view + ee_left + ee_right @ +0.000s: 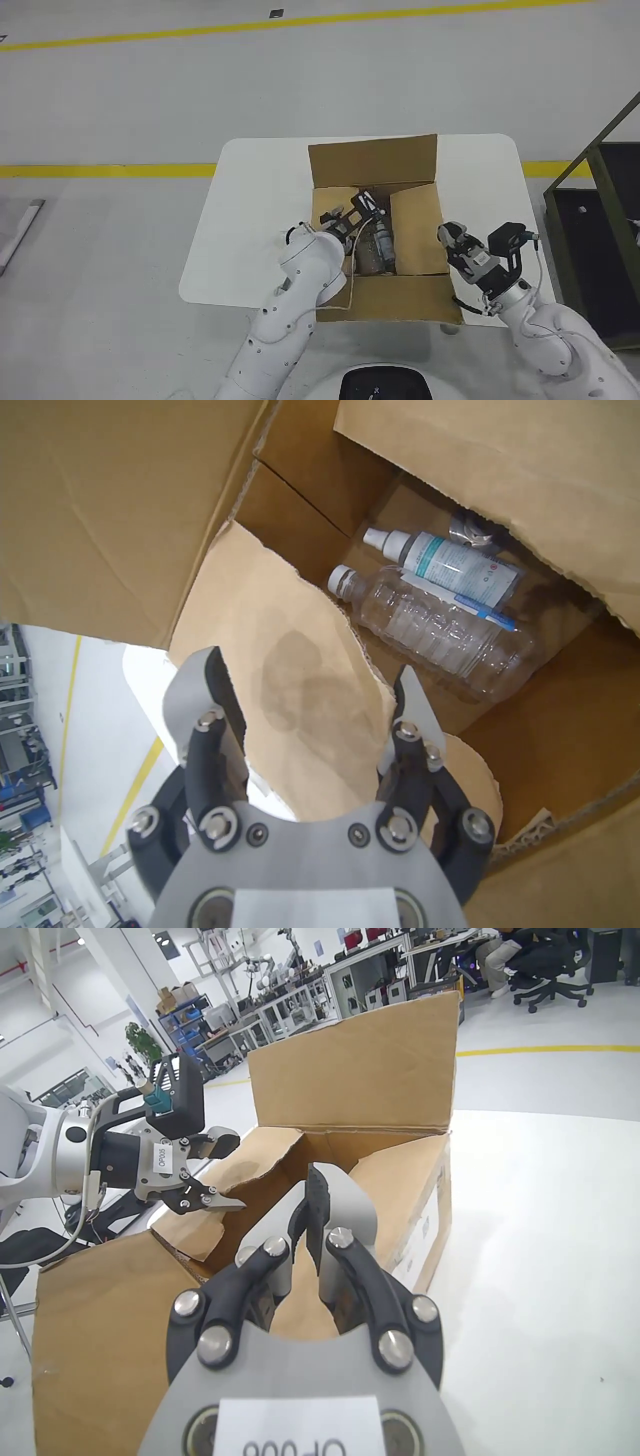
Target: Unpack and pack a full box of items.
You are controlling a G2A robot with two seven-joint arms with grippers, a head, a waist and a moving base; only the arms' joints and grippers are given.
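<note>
An open cardboard box (375, 160) stands on the white table (250, 220). Inside lie a clear plastic bottle (440, 635), a white-labelled spray bottle (450, 565) and a silvery item (470, 532) half hidden under the right flap (415, 230), which is folded inward. My left gripper (312, 690) is open and straddles the torn left flap (300, 660) at the box's left rim (350, 215); it also shows across the box (230, 1173). My right gripper (320, 1193) hovers shut at the box's right edge (452, 240); whether it pinches cardboard I cannot tell.
The back flap (350, 1068) stands upright and the near flap (400, 298) hangs out toward me. Bare table lies left of the box. A dark metal rack (600, 220) stands close to the table's right end.
</note>
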